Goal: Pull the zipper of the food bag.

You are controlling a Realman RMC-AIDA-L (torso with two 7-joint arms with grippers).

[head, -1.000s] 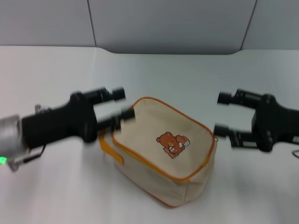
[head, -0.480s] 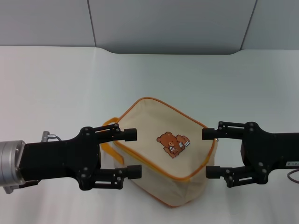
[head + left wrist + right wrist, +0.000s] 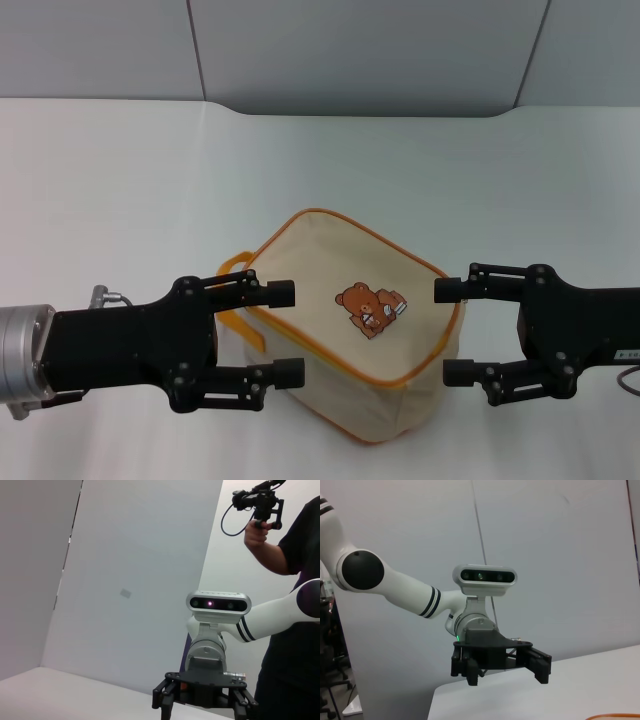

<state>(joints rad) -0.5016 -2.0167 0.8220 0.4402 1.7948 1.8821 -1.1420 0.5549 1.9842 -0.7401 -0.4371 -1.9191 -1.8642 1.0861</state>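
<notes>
Both grippers have moved from beside the bag's upper corners a second ago to flank its sides; over the last half second they barely shift. Bag (image 3: pixel 350 335) sits on the white table (image 3: pixel 150 170), unmoved, at mid-front of the head view, bear print (image 3: pixel 371 309) facing up.

Left gripper (image 3: pixel 287 332) is at the bag's left side, jaws apart, one fingertip (image 3: pixel 283 292) over the bag's left top edge, the other lower against the side wall. Whether they touch the fabric cannot be told. Orange strap (image 3: pixel 236 313) loops out from the bag's left end, partly behind the left gripper's fingers.

Right gripper (image 3: pixel 449 331) is at the bag's right side, jaws apart, upper fingertip (image 3: pixel 445 290) just at the right top corner, lower one beside the side wall. Neither gripper holds anything.

Zipper (image 3: pixel 415 378) shows as an orange line running round the top face edge; a small silvery bit near the right corner may be a pull tab, too small to be sure. Bag looks zipped.

Left wrist view shows the right gripper (image 3: pixel 203 704) head-on across the table, with a person (image 3: pixel 290 605) holding a camera rig (image 3: pixel 257 502) behind it. Right wrist view shows the left gripper (image 3: pixel 502 672) head-on, and a sliver of orange bag edge (image 3: pixel 615 717) at the frame border.
</notes>
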